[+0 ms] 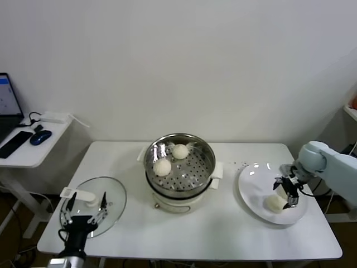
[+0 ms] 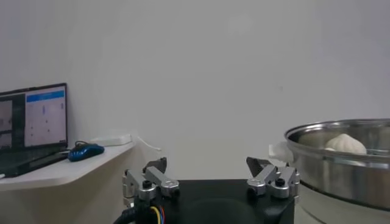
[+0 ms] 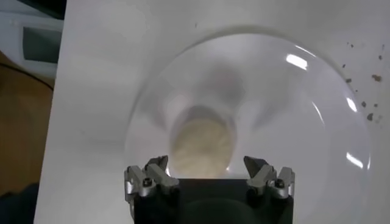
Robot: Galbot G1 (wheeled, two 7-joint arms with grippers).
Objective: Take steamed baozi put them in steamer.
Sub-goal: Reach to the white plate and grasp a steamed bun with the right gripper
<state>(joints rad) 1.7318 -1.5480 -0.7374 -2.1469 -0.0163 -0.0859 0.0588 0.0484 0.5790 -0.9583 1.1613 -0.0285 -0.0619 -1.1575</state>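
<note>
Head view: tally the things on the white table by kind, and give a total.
Steamed baozi: 3, two in the steamer and one on the plate under the open right pincer
Steamer: 1
Plate: 1
Glass lid: 1, beside the open left pincer
Total: 6

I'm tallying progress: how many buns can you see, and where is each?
3. Two buns sit in the steamer. One bun lies on the plate, under the open right gripper. The gripper may hide another.
</note>
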